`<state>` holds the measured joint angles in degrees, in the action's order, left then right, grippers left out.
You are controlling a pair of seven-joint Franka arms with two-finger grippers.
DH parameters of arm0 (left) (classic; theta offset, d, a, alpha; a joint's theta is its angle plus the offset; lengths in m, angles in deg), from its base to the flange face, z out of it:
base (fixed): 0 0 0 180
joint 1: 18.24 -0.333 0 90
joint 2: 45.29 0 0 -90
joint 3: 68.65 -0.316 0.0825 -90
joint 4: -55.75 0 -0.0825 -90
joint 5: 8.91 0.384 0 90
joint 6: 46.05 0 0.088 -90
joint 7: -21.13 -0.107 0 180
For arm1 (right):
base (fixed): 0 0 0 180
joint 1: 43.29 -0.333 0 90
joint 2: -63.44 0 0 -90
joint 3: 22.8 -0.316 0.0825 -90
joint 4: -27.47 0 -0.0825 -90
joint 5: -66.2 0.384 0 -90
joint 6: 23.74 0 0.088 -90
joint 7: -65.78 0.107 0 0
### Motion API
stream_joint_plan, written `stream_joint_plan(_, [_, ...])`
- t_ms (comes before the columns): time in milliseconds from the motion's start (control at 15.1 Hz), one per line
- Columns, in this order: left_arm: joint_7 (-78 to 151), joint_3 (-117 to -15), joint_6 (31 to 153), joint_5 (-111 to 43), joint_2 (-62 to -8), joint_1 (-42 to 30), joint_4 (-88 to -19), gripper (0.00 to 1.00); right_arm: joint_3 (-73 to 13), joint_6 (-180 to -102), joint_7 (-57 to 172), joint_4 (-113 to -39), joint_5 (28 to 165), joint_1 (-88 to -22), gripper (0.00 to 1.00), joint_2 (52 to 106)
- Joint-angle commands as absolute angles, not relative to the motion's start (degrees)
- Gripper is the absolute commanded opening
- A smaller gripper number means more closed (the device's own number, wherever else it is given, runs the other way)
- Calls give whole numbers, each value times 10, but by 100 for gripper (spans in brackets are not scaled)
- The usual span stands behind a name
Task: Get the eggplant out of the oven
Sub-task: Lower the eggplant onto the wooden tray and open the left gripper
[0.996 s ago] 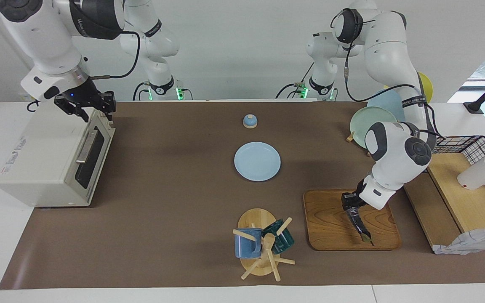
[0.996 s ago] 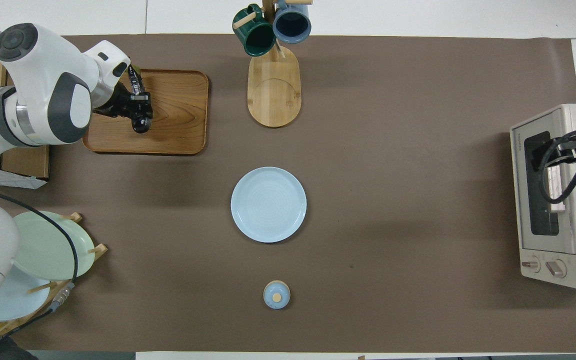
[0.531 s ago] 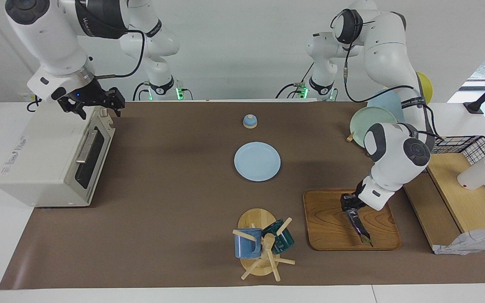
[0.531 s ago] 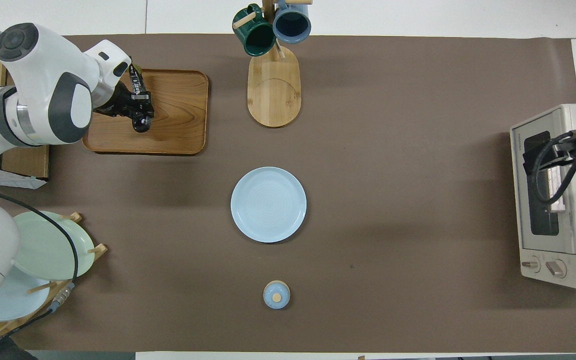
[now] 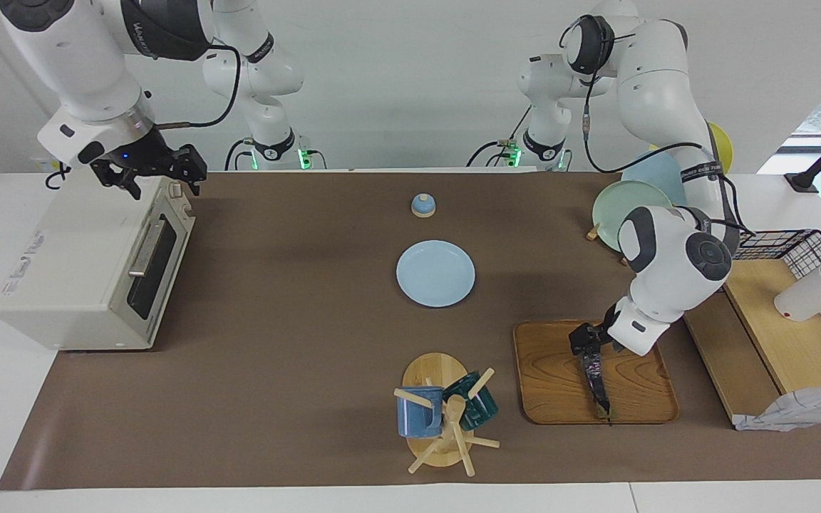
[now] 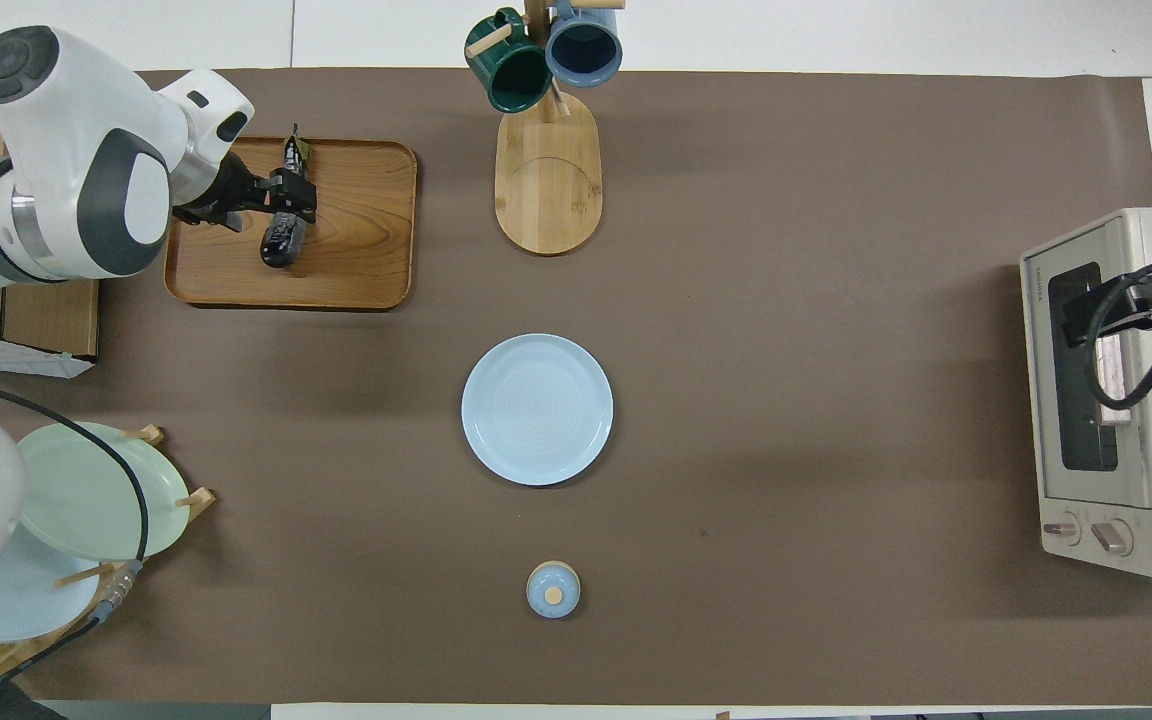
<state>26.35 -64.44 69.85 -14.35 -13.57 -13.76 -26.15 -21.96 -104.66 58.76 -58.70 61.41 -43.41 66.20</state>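
Note:
The eggplant (image 5: 594,377) is dark and slender and lies along the wooden tray (image 5: 553,385), outside the oven. It also shows in the overhead view (image 6: 281,235), stem tip pointing away from the robots. My left gripper (image 5: 584,347) is low over the tray and open just above the eggplant. The cream-white oven (image 5: 75,263) stands at the right arm's end of the table with its glass door shut. My right gripper (image 5: 157,179) hangs open and empty just above the oven's top edge, near the middle of the door side.
A light blue plate (image 5: 435,273) sits mid-table, with a small blue knobbed lid (image 5: 422,205) nearer the robots. A mug tree (image 5: 446,417) with two mugs stands beside the tray. A plate rack (image 5: 628,203), a wooden shelf (image 5: 774,335) and a wire basket (image 5: 809,249) fill the left arm's end.
The left gripper opened and rose slightly, letting go of the eggplant. The right gripper rose from the oven's front top edge and drew back a little.

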Motion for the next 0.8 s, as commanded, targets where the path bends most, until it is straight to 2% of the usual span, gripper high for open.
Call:
stream_joint_plan(0, [264, -644, 657, -133, -207, -140, -274, 100, -221, -1042, 603, -606, 620, -427, 100, 641])
stream_joint_plan(332, [260, -662, 581, -104, -284, -138, -274, 100, -219, -1051, 606, -605, 621, -418, 100, 646])
stream_joint_plan(465, [257, -662, 539, -92, -319, -138, -277, 100, -218, -1082, 605, -610, 619, -418, 100, 648])
stream_joint_plan(730, [237, -663, 454, -92, -384, -138, -298, 100, -216, -1071, 603, -612, 626, -409, 100, 654])
